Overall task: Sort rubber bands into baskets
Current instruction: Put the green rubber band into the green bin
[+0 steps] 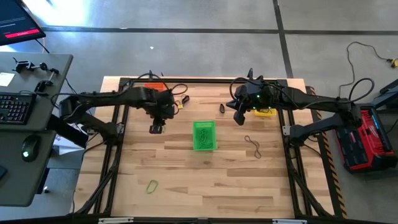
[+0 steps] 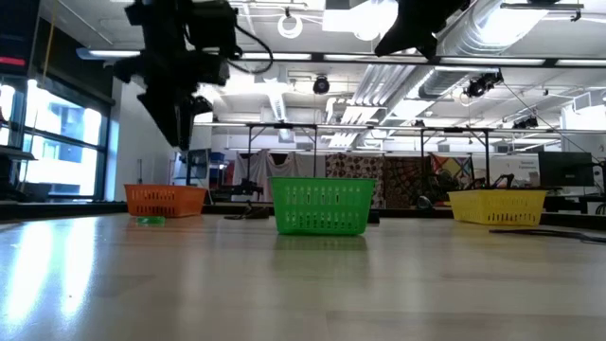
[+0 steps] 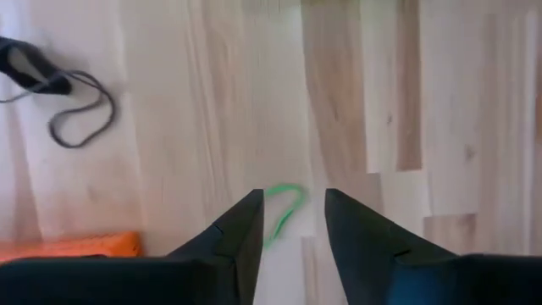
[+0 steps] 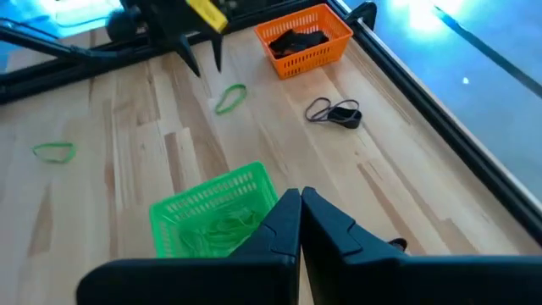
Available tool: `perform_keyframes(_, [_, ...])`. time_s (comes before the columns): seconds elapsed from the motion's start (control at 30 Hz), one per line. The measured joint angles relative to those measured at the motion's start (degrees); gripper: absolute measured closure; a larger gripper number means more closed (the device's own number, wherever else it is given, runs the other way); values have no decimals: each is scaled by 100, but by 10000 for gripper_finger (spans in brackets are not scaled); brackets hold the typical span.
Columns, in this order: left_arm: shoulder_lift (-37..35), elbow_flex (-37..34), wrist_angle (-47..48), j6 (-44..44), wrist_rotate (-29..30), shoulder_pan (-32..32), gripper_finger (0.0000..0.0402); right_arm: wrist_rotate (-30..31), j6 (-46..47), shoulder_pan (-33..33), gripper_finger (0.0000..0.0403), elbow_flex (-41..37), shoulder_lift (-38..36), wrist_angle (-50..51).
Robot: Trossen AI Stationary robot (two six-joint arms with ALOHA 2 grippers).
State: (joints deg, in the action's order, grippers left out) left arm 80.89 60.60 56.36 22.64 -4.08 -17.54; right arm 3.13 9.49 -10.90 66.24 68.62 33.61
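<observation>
A wooden table (image 1: 205, 168) of pale planks fills the middle of the scene, edged by a black frame (image 1: 113, 155). To its left stands a grey desk (image 1: 37, 81) with a black keyboard (image 1: 13, 107) and a mouse (image 1: 27, 148) on it, and a screen (image 1: 18, 25) at the far left corner. On the grey floor to the right sits a red and black case (image 1: 367, 140), with a thin cable (image 1: 364, 53) lying beyond it. Far across the room hang patterned cloths (image 2: 398, 180) under ceiling lights (image 2: 374, 14).

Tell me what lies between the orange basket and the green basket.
One green rubber band on the table, below the open left gripper; the right wrist view shows it.
</observation>
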Motion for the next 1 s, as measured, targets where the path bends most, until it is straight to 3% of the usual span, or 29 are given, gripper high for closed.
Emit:
perform_keyframes(0.23, [763, 0, 47, 728, 42, -50, 229, 1, 223, 1, 403, 0, 0, 2])
perform_keyframes(0.4, [1205, 0, 26, 1400, 429, 47, 205, -11, 223, 1, 403, 0, 0, 14])
perform_keyframes(1.0, [2234, -63, -108, 1663, 542, 117, 202, -19, 206, 1, 403, 0, 0, 146])
